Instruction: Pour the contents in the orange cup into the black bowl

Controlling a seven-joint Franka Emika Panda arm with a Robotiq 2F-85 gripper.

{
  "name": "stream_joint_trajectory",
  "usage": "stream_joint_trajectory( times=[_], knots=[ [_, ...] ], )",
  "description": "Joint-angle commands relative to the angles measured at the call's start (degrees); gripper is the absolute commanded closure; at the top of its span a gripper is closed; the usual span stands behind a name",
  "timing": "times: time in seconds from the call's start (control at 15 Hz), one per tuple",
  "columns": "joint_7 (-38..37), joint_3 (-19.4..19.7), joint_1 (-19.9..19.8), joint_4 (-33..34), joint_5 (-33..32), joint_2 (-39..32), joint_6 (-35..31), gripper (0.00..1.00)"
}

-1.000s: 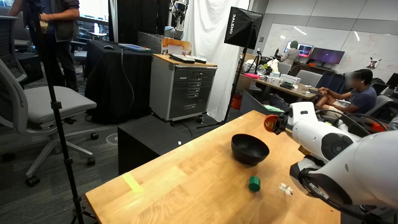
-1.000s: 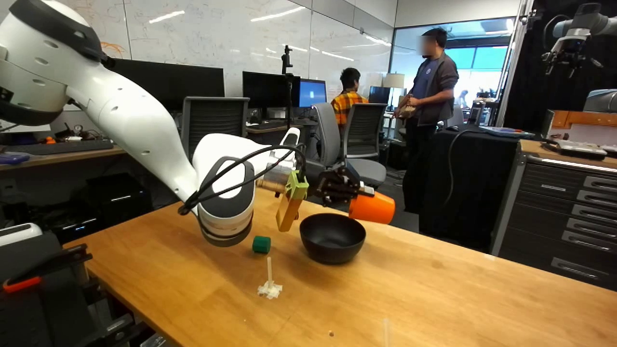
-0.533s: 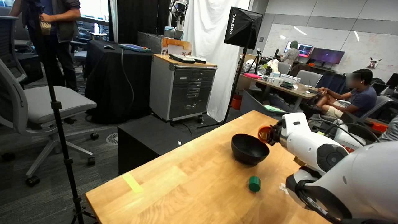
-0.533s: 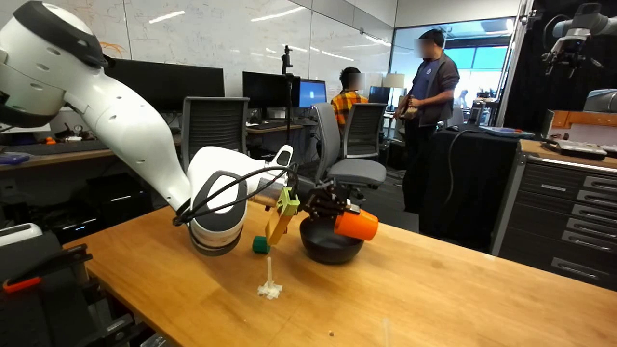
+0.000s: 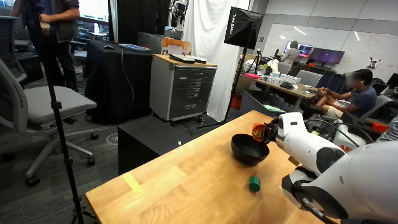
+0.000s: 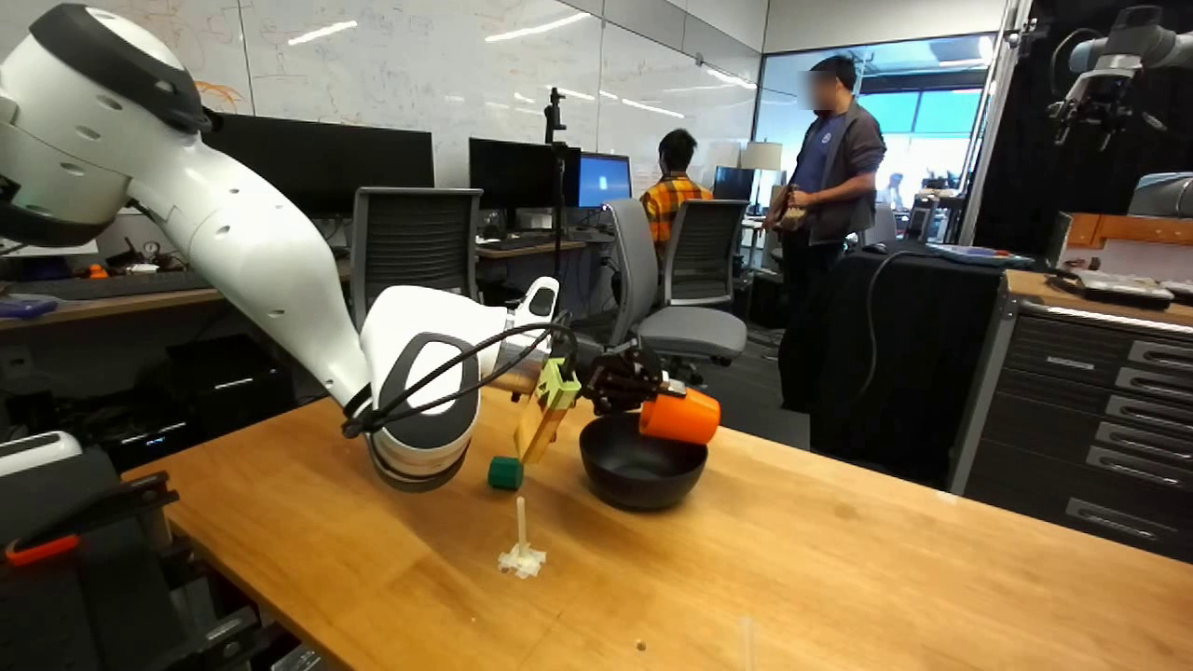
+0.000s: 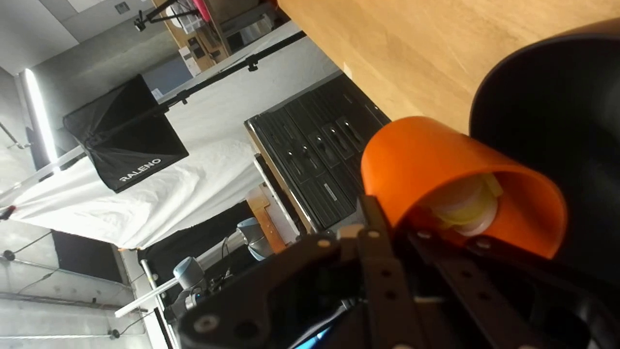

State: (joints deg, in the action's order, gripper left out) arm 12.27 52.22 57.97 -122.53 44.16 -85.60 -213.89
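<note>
Just now I have swung the orange cup [image 7: 416,155] inward; in both exterior views it hangs at the 1 o'clock edge of the black bowl [image 6: 643,489]. I judge that puts me about ready to tip, but contents [image 7: 467,208] sit inside the cup, so the pour is not finished. My pincer [image 7: 396,220] is pinching the cup's wall by its mouth, which in my wrist view opens toward 4 o'clock, over the bowl's side. The cup is smooth, tapered, probably thin plastic; the bowl round and matte; the contents pale yellow, rounded bits. In an exterior view a faceted green block [image 5: 254,184] lies at the bowl's 6 o'clock on the grained wooden table [image 5: 186,174].
</note>
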Motion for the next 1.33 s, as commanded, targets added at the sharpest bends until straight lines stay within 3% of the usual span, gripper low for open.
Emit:
stream_joint_trajectory(
  times=[0.0,0.53,1.27],
  knots=[
    [3.1,-1.3,-2.5,1.0,1.7,0.0,-6.9,0.97],
    [4.9,-3.6,-8.4,3.6,1.6,0.4,-18.1,0.97],
    [13.1,-9.6,-19.0,11.7,1.0,2.5,-28.4,0.97]
  ],
)
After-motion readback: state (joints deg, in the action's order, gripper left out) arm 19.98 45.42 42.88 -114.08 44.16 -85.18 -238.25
